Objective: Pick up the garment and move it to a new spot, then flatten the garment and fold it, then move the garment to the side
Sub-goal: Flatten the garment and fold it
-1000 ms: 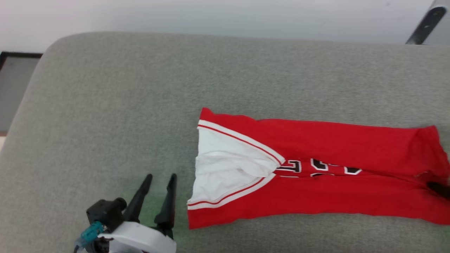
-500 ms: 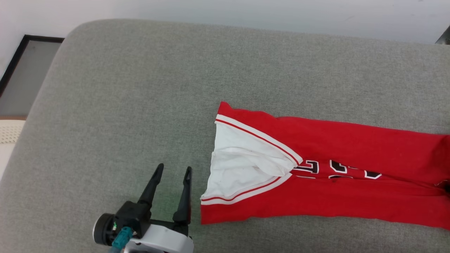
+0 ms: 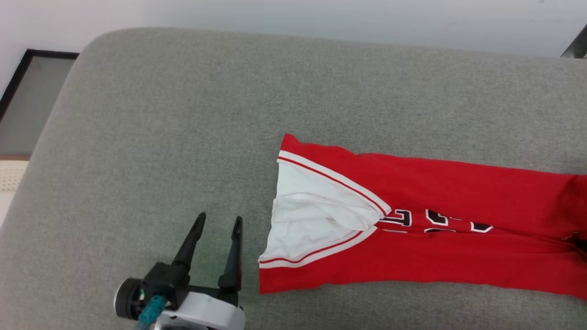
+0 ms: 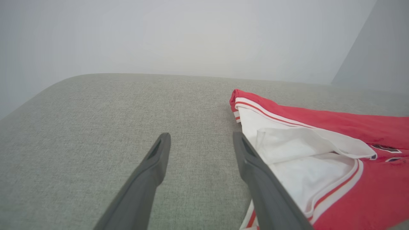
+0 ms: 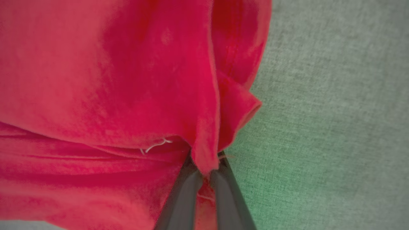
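The garment (image 3: 412, 229) is a red jersey lying in a long folded strip across the grey cushion, its white fabric and striped trim at the left end and black lettering in the middle. My left gripper (image 3: 219, 219) is held open above the cushion just left of that end, with nothing between its fingers. In the left wrist view, the left gripper (image 4: 201, 137) has its right finger (image 4: 255, 169) alongside the white fabric of the garment (image 4: 319, 153). My right gripper (image 5: 204, 167) is shut on a red fold at the garment's (image 5: 127, 80) far right end.
The grey cushion (image 3: 183, 114) has bare room to the left of and behind the garment. A pale wall runs behind it. A dark-framed panel (image 3: 27, 101) lies past the cushion's left edge, and a dark bar (image 3: 575, 46) shows at the top right corner.
The head camera has shifted, so the whole picture moved right and up. The left gripper stays open beside the garment's left end, with its wrist turned a little. The garment lies the same.
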`<state>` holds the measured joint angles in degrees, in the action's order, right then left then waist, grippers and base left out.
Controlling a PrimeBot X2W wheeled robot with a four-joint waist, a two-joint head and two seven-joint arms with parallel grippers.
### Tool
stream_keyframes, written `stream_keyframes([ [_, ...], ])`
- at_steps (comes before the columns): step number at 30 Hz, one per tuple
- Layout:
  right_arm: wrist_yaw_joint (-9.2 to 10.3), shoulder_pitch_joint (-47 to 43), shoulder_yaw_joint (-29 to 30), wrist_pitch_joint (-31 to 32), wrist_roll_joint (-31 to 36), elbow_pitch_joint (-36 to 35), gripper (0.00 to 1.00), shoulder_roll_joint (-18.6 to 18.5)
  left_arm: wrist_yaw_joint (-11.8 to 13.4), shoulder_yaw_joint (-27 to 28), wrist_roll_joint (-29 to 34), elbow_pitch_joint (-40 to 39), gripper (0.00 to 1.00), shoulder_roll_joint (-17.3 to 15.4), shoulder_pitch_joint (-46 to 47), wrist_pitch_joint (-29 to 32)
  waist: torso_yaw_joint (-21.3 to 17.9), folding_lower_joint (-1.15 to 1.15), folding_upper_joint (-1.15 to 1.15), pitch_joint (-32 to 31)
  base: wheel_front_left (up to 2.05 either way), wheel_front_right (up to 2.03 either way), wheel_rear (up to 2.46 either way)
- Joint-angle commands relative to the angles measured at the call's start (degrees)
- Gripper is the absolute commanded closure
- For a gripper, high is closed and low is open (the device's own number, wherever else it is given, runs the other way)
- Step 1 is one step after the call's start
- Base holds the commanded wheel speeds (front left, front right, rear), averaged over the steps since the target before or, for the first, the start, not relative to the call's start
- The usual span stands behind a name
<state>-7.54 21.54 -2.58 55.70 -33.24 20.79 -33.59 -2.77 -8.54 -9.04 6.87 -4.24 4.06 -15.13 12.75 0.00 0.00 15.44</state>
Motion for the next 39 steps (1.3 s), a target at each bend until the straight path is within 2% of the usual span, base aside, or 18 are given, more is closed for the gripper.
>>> stream_keyframes([
  [1, 0.11, -3.35, -1.8, -0.52, -0.19, 3.12, 1.0, 2.77, -0.79, 0.75, 0.53, 0.25, 0.0, 0.33, -0.82, 0.03, -0.45, 0.0, 0.0, -0.67, 0.0, 0.0, 0.0],
  [8, 0.11, -1.14, 1.52, -6.62, -0.27, 4.48, 1.0, 3.75, -1.69, 2.5, 1.08, 0.33, 0.0, 0.86, -1.34, 0.03, -2.27, 0.0, 0.0, -2.17, 0.0, 0.0, 0.0],
  [15, 0.15, 1.36, 9.4, -13.18, 0.32, 7.47, 1.0, 2.02, -2.46, 4.72, 1.47, -0.52, 0.0, 1.08, -1.71, 0.03, -5.18, 0.0, 0.0, -1.98, 0.0, 0.0, 0.0],
  [19, 0.12, 1.39, 13.83, -15.25, 0.73, 9.21, 1.0, 0.21, -2.88, 5.4, 1.63, -0.77, 0.0, 1.17, -1.91, 0.02, -6.46, 0.0, 0.0, -1.69, 0.0, 0.0, 0.0],
  [24, 0.11, 1.23, 16.84, -17.02, 1.48, 9.27, 1.0, 0.05, -3.3, 6.37, 1.93, -0.54, 0.0, 1.21, -2.1, 0.02, -7.87, 0.0, 0.0, -1.96, 0.0, 0.0, 0.0],
  [30, 0.1, -0.03, 12.18, -16.22, 0.92, 2.82, 1.0, 2.25, -3.64, 6.75, 1.66, 0.67, 0.0, 1.3, -2.86, 0.02, -9.24, 0.0, 0.0, -4.09, 0.0, 0.0, 0.0],
  [39, 0.1, -0.34, -2.19, -12.09, -2.64, -14.49, 1.0, 5.1, -3.1, 5.7, -0.49, 2.13, 0.0, 1.37, -4.08, 0.02, -9.37, 0.0, 0.0, -7.54, 0.0, 0.0, 0.0],
])
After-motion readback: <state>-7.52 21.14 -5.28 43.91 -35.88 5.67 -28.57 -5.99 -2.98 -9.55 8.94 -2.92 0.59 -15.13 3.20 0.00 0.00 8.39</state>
